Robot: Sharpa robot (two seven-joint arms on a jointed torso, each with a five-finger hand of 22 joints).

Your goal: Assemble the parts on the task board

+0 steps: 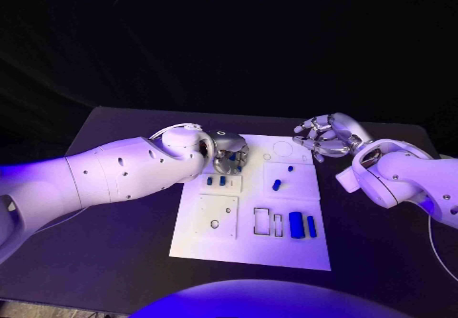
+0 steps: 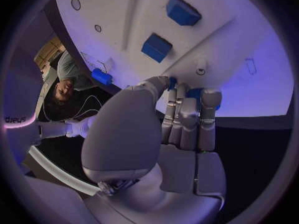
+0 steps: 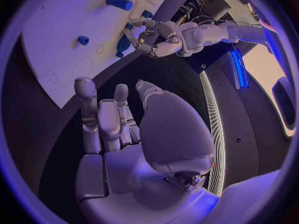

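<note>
The white task board (image 1: 286,248) lies in the middle of the black table. My left hand (image 1: 229,156) hangs over its far left corner with fingertips down, thumb and fingers part open around a small blue part (image 3: 122,44). Two small blue parts (image 1: 216,180) stand in a pocket just in front of that hand. Another blue part (image 1: 276,185) stands mid-board, with a smaller one (image 1: 290,167) behind it. Two long blue bars (image 1: 302,225) lie near the front right. My right hand (image 1: 324,136) hovers by the board's far right corner, fingers (image 3: 99,119) apart and holding nothing.
Empty cut-out pockets (image 1: 216,215) and narrow slots (image 1: 267,222) mark the board's front half. Black table (image 1: 114,225) surrounds the board on all sides. My thick white left forearm (image 1: 114,172) reaches across the table's left side.
</note>
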